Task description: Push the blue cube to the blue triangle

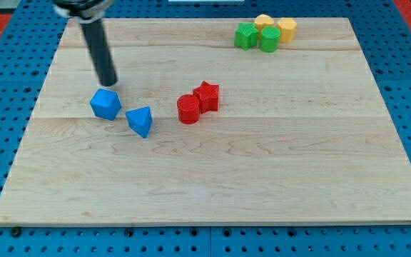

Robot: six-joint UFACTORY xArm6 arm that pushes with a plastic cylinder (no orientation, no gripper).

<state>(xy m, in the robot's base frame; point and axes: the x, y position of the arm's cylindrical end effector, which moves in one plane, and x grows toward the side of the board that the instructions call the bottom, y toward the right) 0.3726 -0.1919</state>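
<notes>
There is no claw to see, only my tip (109, 83) just above the blue cube (105, 104) at the picture's upper left, so a crooked push could slide it past the nearby blue triangle (140, 121).

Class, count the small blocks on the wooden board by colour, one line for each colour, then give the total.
Blue: 2, the blue cube just below my tip and the blue triangle
Red: 2, the red cylinder and the red star
Green: 2, green star-like block and green cylinder
Yellow: 2, yellow blocks
Total: 8
</notes>
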